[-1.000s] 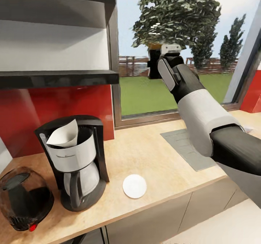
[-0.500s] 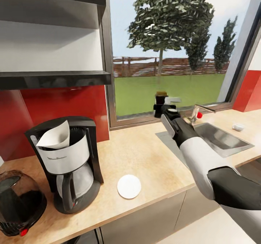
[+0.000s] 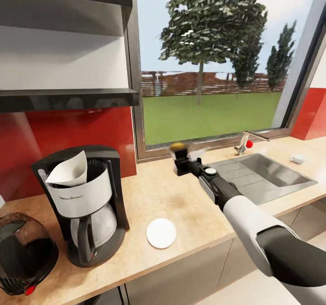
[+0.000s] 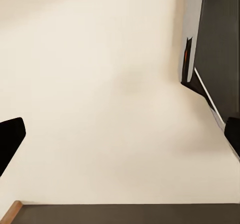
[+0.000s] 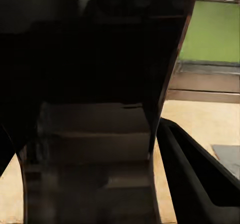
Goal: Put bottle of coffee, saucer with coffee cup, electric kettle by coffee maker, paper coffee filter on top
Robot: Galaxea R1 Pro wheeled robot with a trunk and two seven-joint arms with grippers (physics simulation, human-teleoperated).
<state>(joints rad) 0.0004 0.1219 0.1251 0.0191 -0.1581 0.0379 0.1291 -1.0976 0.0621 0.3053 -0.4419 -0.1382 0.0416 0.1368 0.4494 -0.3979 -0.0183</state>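
The right gripper (image 3: pixel 181 162) is clenching the coffee bottle (image 3: pixel 179 156) and holding it upright, long axis vertical and its yellowish cap on top, just above the counter (image 3: pixel 181 205) between the coffee maker (image 3: pixel 86 205) and the sink (image 3: pixel 267 173). The bottle's label is too dark to read. The maker's silver band is showing faint writing, too small to read. The saucer (image 3: pixel 161 233) is lying beside the maker. The left claw is open and empty.
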